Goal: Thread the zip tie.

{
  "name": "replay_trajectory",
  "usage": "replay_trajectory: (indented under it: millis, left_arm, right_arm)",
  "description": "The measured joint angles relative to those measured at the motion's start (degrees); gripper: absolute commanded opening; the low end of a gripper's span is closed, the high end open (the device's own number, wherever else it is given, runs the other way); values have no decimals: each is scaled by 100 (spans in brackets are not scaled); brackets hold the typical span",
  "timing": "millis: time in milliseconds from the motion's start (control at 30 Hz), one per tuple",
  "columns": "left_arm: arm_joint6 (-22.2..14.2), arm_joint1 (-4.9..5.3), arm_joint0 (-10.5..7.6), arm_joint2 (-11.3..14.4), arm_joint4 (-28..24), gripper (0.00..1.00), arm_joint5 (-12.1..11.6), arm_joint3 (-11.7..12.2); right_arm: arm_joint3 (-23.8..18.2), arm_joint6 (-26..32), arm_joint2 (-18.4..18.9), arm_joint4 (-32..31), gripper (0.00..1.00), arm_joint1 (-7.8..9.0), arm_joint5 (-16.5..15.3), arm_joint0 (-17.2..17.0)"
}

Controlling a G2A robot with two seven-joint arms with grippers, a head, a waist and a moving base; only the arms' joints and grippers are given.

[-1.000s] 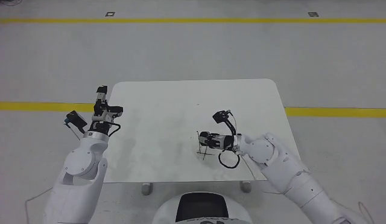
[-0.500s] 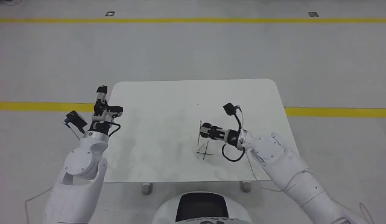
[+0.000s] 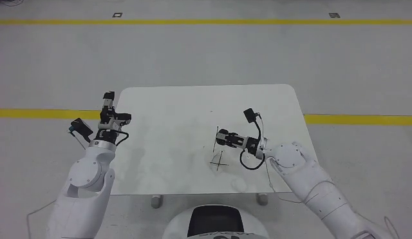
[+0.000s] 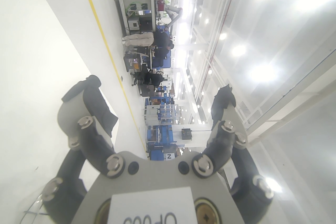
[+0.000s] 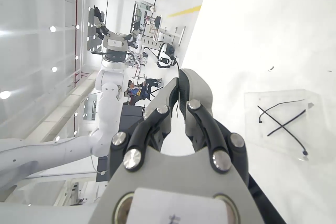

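Observation:
My right gripper [image 3: 222, 138] is above the table's middle right, shut on a thin black zip tie [image 3: 215, 137] that lies roughly level in it. In the right wrist view the tie [image 5: 179, 100] runs as a thin strand between the closed fingertips [image 5: 179, 88]. Three more black zip ties [image 3: 219, 162] lie on a clear tray [image 5: 312, 101], two of them crossed, just nearer the robot than the gripper. My left gripper [image 3: 109, 107] is held over the table's left edge, pointing level and away, with nothing between its open fingers [image 4: 86, 93].
The white table [image 3: 180, 110] has bare surface between the two arms and towards its far edge. A small dark speck [image 5: 271, 68] lies on the table beyond the tray. Yellow floor lines run behind the table.
My right gripper has come up off the crossed ties towards the far side, carrying one zip tie, and its wrist has turned. The left arm has kept still.

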Motion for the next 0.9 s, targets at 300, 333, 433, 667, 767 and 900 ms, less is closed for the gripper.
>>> replay_trajectory:
  millis: [300,333,433,667,767,900]
  left_arm:
    - [30,11,51,97,603,100,-202,-84]
    - [1,14,96,144,859,100,-298,-126]
    - [-69,29,247,291,1756,100,-621,-240]
    - [71,24,328,796,3648,100,-1184,-241]
    - [250,20,321,816,4235,100,-1134,-235]
    - [217,20,321,811,3902,100,-1134,-235]
  right_arm:
    - [-46,-171,22,34,0,-7,103,-65]
    - [-65,-236,39,62,0,-9,144,-87]
    - [-122,-397,107,193,0,-14,286,-145]
    - [-9,-476,287,739,0,-43,750,-58]
    - [9,-476,300,746,0,-42,764,-45]
    - [6,-478,297,741,0,-42,759,-47]
